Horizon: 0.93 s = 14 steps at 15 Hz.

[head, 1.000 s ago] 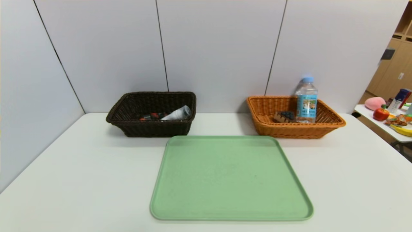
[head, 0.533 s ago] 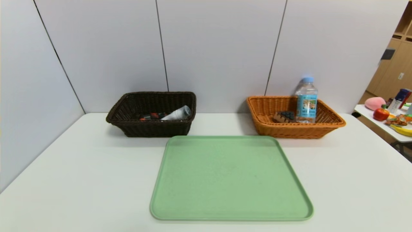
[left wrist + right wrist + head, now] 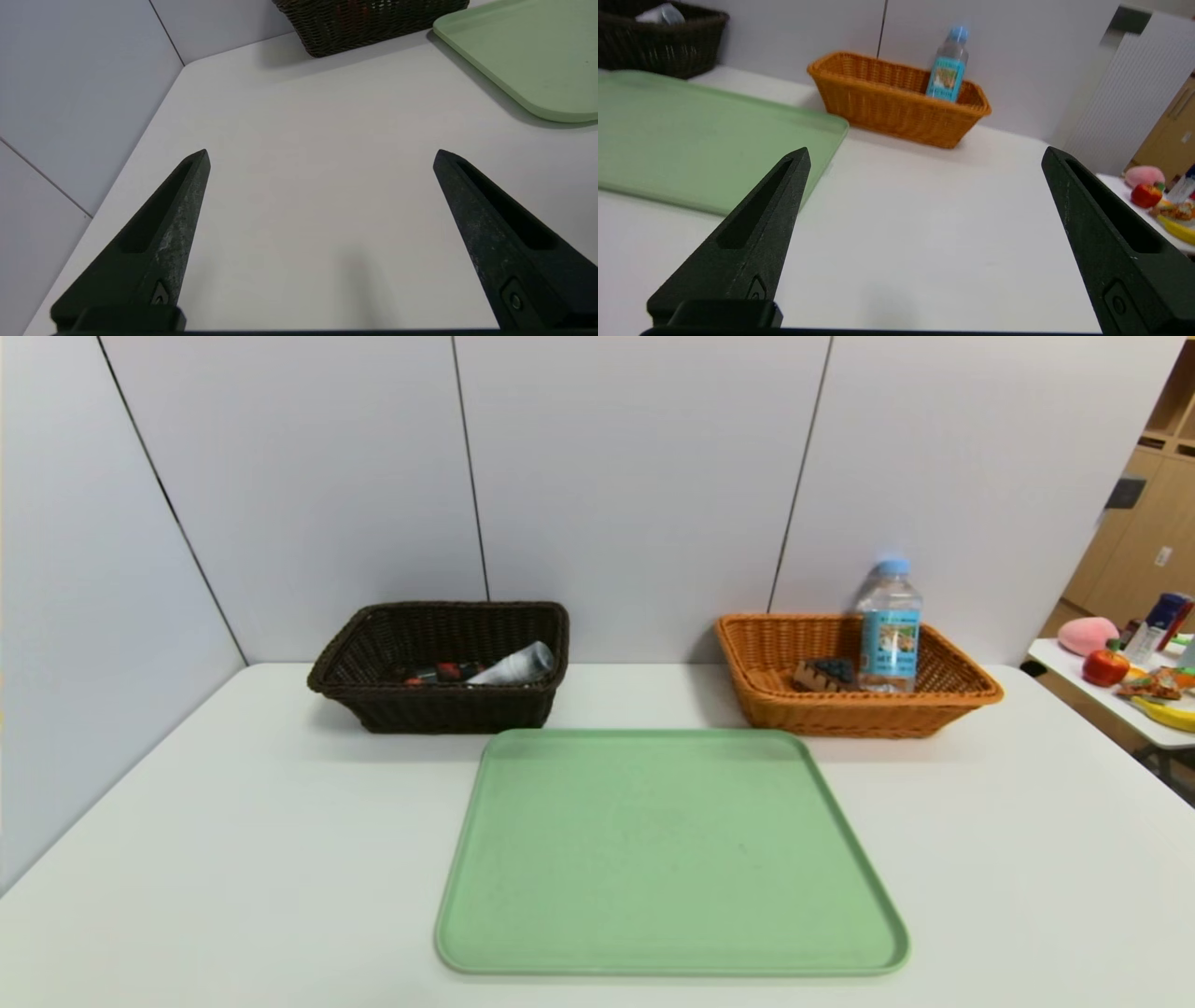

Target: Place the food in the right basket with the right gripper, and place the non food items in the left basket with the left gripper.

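I see both the left gripper and right gripper with fingers spread wide, holding nothing above the counter; two baskets, one tray.

The left gripper hangs low over the table, its two dark tapered fingers spread wide apart and holding nothing. The right gripper is posed alike, fingers splayed wide and bare between. Neither arm shows in the head view, so both are probably drawn back near the torso.
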{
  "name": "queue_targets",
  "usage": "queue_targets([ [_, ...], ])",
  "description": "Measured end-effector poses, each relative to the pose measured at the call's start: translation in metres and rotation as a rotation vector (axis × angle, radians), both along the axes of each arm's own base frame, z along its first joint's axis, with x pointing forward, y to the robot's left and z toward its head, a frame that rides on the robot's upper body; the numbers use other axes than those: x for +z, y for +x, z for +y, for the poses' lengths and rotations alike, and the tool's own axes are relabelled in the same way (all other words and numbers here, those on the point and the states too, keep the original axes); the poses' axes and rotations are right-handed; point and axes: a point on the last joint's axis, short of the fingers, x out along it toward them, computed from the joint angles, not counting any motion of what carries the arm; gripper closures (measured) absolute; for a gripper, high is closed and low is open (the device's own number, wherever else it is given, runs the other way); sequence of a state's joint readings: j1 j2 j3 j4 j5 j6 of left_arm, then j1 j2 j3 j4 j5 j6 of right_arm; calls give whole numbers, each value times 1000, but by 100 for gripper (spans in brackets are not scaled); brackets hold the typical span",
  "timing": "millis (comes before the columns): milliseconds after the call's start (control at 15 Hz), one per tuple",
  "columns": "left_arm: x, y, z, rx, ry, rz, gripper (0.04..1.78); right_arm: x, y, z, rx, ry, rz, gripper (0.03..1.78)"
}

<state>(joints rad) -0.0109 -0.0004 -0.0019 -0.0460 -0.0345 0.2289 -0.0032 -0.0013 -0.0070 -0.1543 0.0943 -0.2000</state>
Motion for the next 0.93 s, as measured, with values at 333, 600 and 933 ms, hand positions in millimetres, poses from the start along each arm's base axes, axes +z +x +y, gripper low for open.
queue_targets([
  [333,-6,0,0,-10,-48,59,13,-18,1,-1,-42,56,197,10],
  [600,-5,0,1,28,-232,55,13,-17,1,-2,-84,215,198,10],
  [933,-5,0,1,30,-238,54,13,-17,1,-2,-86,220,191,10],
])
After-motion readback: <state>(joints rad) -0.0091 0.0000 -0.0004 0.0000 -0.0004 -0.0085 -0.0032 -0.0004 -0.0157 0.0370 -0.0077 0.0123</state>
